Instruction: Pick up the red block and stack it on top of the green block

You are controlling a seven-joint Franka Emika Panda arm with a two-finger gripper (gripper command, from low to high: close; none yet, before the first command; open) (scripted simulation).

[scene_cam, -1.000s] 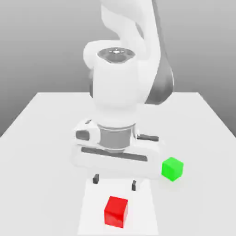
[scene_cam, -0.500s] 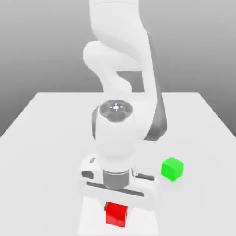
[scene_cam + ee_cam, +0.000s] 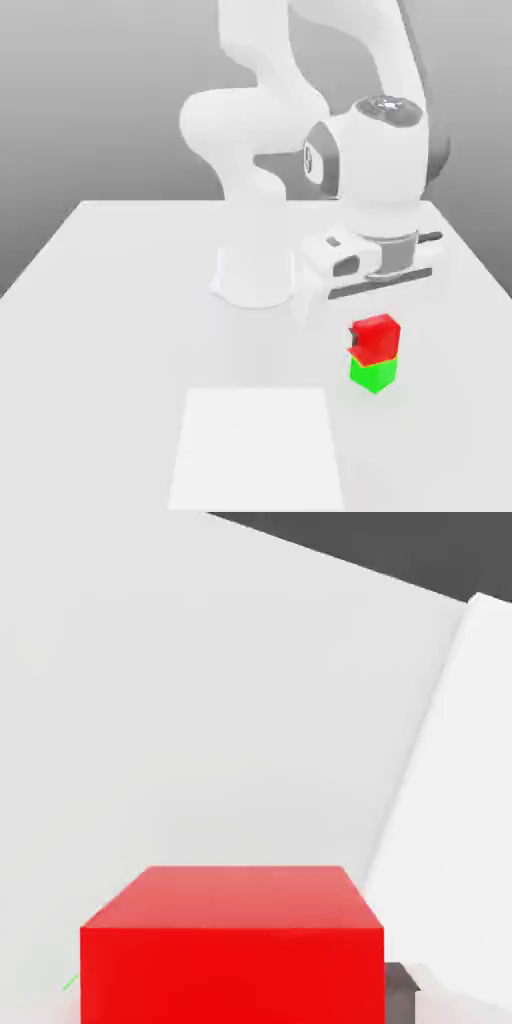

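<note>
The red block [image 3: 377,336] sits directly on top of the green block [image 3: 373,374], towards the exterior view's right of the table. My gripper [image 3: 375,340] reaches down from the white hand [image 3: 372,268] and is shut on the red block; a dark finger [image 3: 352,344] shows at the block's side. In the hand view the red block [image 3: 232,942] looms close, with a dark finger pad [image 3: 402,980] against its side and a thin sliver of the green block [image 3: 68,982] showing past its lower corner.
The white table [image 3: 110,300] carries a paler square patch [image 3: 258,450] near its front edge. My arm's round base [image 3: 255,275] stands mid-table, to the exterior view's left of the stack.
A second ago my gripper hung open above the red block on the front patch. It dropped, shut on the block, and carried it to the exterior view's right onto the green block.
</note>
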